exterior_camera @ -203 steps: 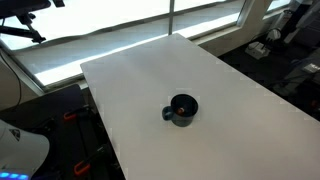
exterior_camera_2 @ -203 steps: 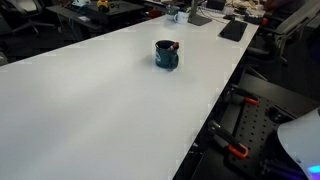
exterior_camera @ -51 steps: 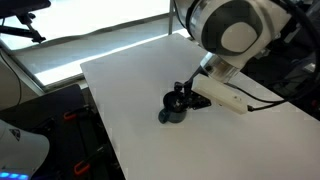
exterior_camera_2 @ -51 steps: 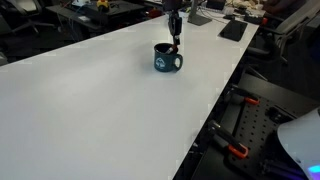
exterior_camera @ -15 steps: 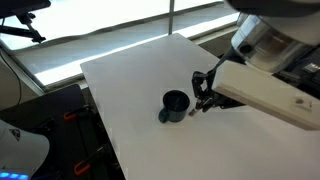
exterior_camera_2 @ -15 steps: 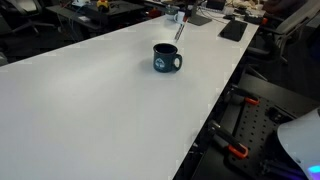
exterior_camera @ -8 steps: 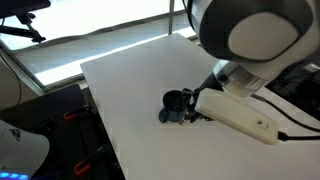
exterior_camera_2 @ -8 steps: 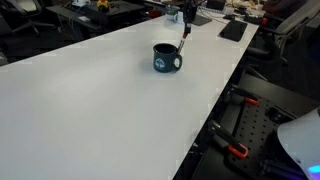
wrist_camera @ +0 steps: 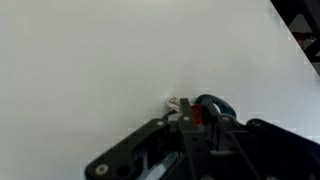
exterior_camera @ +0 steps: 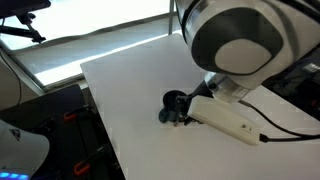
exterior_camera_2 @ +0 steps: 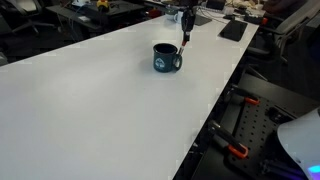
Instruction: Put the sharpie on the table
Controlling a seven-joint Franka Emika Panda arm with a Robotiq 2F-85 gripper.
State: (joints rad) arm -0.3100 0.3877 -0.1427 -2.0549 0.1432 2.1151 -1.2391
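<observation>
My gripper (exterior_camera_2: 185, 22) comes down from above, just beside the dark teal mug (exterior_camera_2: 165, 58) on the white table (exterior_camera_2: 90, 110). It is shut on the sharpie (exterior_camera_2: 186, 37), which hangs roughly upright below the fingers, tip close to the tabletop by the mug's handle side. In the wrist view the sharpie's pale end (wrist_camera: 177, 104) and a red part peek out ahead of the gripper (wrist_camera: 192, 118), next to the mug (wrist_camera: 213, 102). In an exterior view the arm covers much of the table, and the gripper (exterior_camera: 187, 110) sits right against the mug (exterior_camera: 173, 104).
The white table (exterior_camera: 125, 80) stretches wide around the mug. Dark floor and red-handled clamps (exterior_camera_2: 238, 150) lie beyond its edge. Desks with clutter (exterior_camera_2: 215, 15) stand behind the mug.
Over the last second the gripper carried the sharpie down and in toward the mug. The mug has stayed in place.
</observation>
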